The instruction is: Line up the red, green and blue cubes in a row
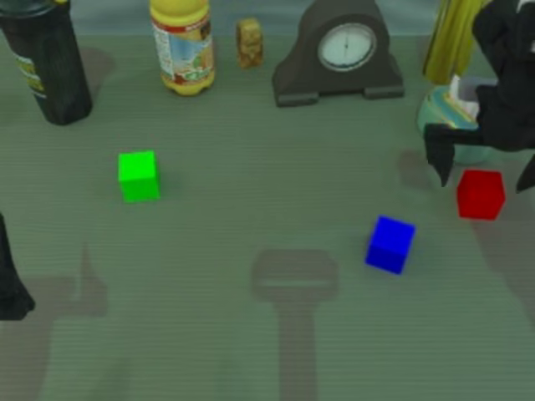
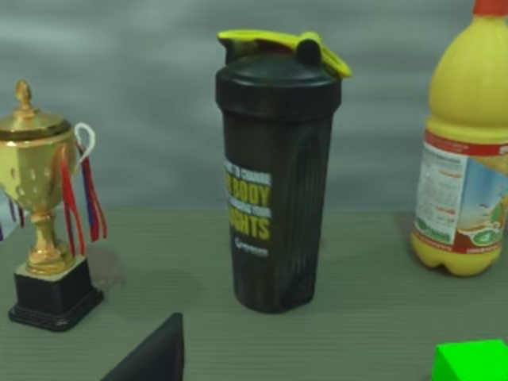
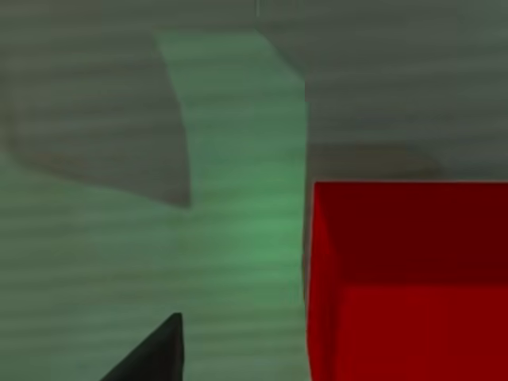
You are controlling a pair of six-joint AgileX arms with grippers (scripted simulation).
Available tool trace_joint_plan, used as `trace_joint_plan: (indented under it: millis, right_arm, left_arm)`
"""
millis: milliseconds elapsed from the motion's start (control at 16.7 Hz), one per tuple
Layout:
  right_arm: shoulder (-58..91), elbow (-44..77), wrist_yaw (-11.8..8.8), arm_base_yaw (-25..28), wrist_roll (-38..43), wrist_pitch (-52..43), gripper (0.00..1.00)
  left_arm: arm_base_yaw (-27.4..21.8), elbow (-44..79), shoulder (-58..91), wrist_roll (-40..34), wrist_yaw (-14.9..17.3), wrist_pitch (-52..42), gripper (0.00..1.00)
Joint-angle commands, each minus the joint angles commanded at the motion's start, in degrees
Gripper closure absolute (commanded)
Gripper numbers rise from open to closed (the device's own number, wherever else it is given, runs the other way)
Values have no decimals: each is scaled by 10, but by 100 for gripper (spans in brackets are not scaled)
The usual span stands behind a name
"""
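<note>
Red cube (image 1: 481,194) sits at the right edge of the top view, the blue cube (image 1: 390,244) lower left of it and the green cube (image 1: 138,175) far off at mid left. We judge the grasp comes next: centre our right gripper (image 1: 485,171) over the red cube and drop straight, fingers spread astride it, clear of the teal tub (image 1: 439,113) behind. Our left arm idles at the lower left edge; its fingers we cannot tell
</note>
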Motion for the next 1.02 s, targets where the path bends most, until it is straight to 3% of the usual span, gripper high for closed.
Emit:
trace_joint_plan:
  millis: [240,480,1020]
  right_arm:
    - [27,-49,0,1,2,75,0]
    - [30,-52,0,1,2,80,0]
    - [30,-52,0,1,2,80,68]
  left_arm:
    - [0,0,0,0,0,0,0]
    - [0,0,0,0,0,0,0]
    - [0,0,0,0,0,0,0]
